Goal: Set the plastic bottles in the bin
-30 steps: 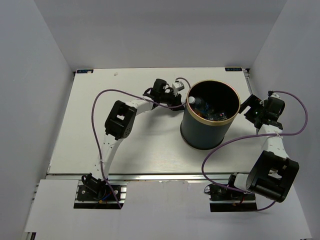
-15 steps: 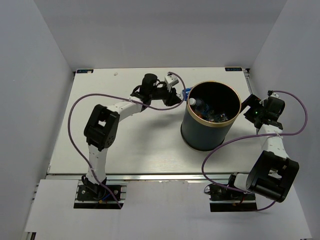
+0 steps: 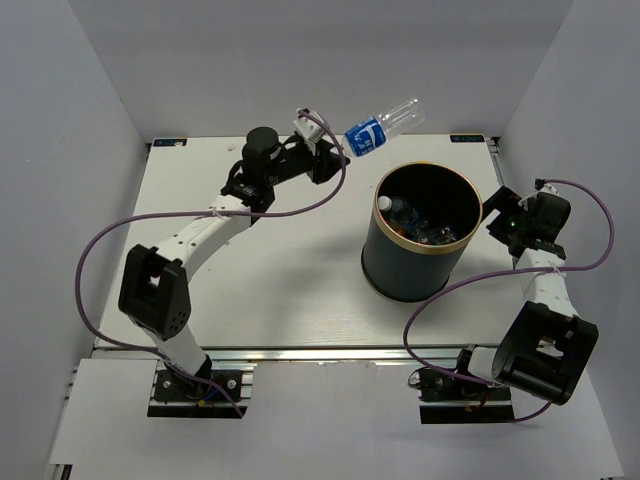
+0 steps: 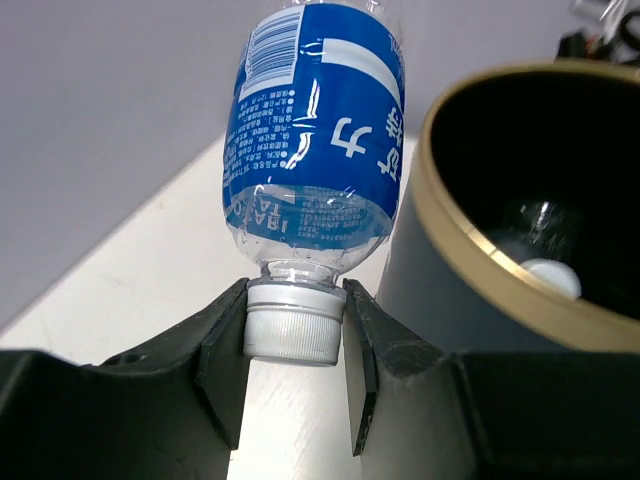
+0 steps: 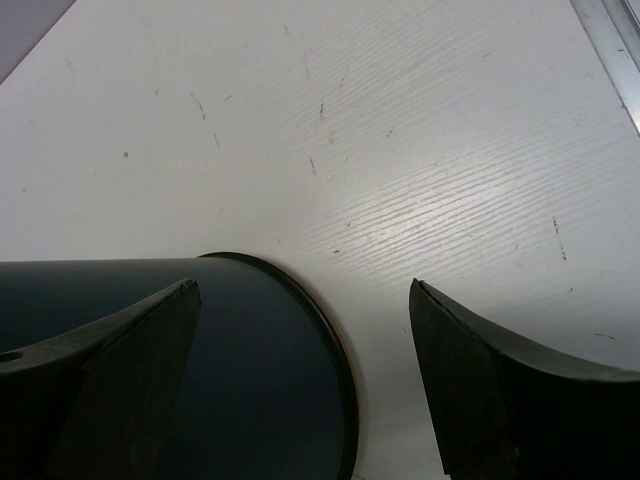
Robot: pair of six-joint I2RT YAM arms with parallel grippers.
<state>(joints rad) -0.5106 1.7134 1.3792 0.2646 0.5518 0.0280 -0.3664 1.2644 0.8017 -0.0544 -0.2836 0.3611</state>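
Your left end effector point(image 4: 293, 345) pinches the blue-labelled bottle point(image 3: 375, 131) by its white cap point(image 4: 292, 322), holding it tilted in the air near the worktop's point(image 3: 280, 270) far edge, just left of the bin point(image 3: 400, 272). Inside the bin lie other bottles point(image 3: 402, 211). Your right end effector point(image 3: 497, 214) hangs spread wide beside the bin's right wall, near the right edge

The left fingers point(image 3: 335, 152) clamp a blue-labelled bottle point(image 3: 372, 132) held aloft. Just beyond them stands the bin point(image 3: 400, 272), with other bottles point(image 3: 400, 212) inside.
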